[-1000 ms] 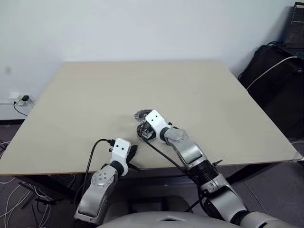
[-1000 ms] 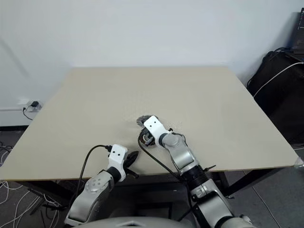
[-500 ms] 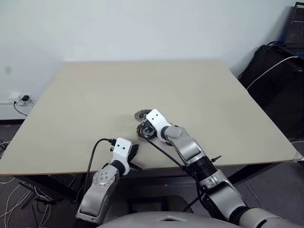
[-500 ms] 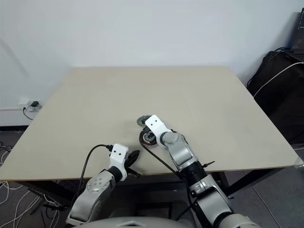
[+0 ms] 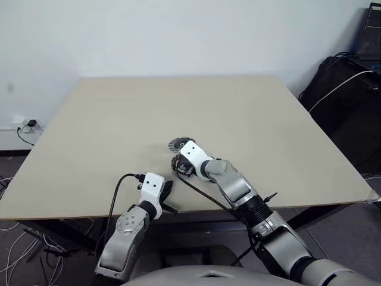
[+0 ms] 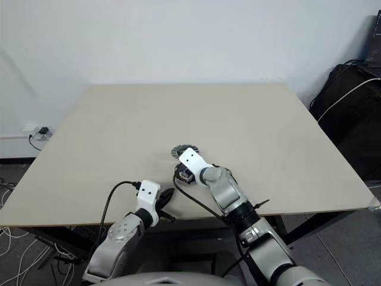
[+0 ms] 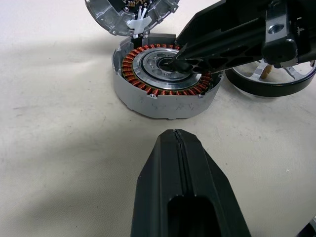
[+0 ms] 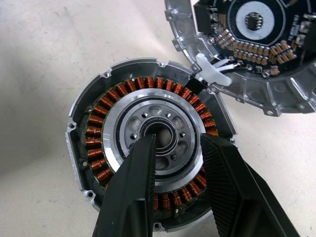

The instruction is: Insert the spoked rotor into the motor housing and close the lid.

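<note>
Right gripper (image 8: pixel 175 148) parted over motor housing (image 8: pixel 94 133) hub, empty; left gripper (image 7: pixel 180 148) closed. We should fetch spoked rotor (image 7: pixel 276 81), seat it level

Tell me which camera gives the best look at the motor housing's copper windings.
The right wrist view: it looks straight down on the motor housing, most of the ring visible. The left wrist view shows it side-on, partly behind the right gripper. In the eye views it's tiny.

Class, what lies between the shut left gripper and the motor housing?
Only bare table, seen in the left wrist view, separates the left gripper from the motor housing.
</note>
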{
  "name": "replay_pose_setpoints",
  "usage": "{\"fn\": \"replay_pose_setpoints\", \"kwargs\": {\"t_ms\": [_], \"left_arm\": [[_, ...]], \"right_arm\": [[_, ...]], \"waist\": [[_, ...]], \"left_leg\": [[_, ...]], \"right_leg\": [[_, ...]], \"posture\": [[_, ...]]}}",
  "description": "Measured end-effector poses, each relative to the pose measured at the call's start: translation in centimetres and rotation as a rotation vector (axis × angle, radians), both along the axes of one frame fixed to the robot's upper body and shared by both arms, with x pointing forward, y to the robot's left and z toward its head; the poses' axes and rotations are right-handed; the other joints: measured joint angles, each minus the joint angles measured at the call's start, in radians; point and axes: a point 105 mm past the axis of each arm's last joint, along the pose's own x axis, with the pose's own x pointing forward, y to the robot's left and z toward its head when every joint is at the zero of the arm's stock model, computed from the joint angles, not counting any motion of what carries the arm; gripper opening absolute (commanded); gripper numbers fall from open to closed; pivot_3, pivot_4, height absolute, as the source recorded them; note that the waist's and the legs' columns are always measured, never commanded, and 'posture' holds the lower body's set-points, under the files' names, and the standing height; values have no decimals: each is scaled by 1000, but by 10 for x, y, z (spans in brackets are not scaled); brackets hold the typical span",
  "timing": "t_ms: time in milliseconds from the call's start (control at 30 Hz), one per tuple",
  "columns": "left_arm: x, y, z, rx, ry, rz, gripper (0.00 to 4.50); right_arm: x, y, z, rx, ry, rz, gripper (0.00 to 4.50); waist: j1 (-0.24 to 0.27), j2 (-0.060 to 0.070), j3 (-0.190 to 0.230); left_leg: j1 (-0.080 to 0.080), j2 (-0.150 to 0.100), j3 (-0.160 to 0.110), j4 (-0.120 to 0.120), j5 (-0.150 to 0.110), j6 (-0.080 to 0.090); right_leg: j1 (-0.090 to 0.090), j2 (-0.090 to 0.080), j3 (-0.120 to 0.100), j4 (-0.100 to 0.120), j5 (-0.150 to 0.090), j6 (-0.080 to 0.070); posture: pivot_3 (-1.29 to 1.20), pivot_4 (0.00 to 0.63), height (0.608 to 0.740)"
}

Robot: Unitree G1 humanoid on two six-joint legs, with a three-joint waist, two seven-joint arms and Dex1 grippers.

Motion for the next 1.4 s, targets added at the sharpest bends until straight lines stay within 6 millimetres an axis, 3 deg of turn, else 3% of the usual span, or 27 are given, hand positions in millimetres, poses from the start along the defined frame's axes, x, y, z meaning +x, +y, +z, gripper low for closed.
{"fn": "replay_pose_setpoints", "kwargs": {"t_ms": [433,1167,1267,1367,1400], "left_arm": [[1,2,0,4,-2,15,0],[1,-1,1,-9,-12,20,0],[1,-1,1,-11,-11,23,0],[1,-1,1,-11,-11,25,0],[1,-1,1,-11,-11,25,0]], "right_arm": [[10,-1,-3,-45,-24,-7,1546],[9,4,1,-106,57,64,1546],[8,4,1,-106,64,62,964],[8,5,0,-104,72,64,36],[8,4,0,-104,72,64,36]], "waist": [[-1,0,0],[0,0,0],[0,0,0],[0,0,0],[0,0,0]], "left_leg": [[1,0,0,0,0,0],[1,0,0,0,0,0],[1,0,0,0,0,0],[1,0,0,0,0,0],[1,0,0,0,0,0]], "right_leg": [[1,0,0,0,0,0],[1,0,-1,0,0,0],[1,0,-1,0,0,0],[1,0,-1,0,0,0],[2,0,-1,0,0,0]], "posture": [[0,0,740],[0,0,740],[0,0,740],[0,0,740],[0,0,740]]}}
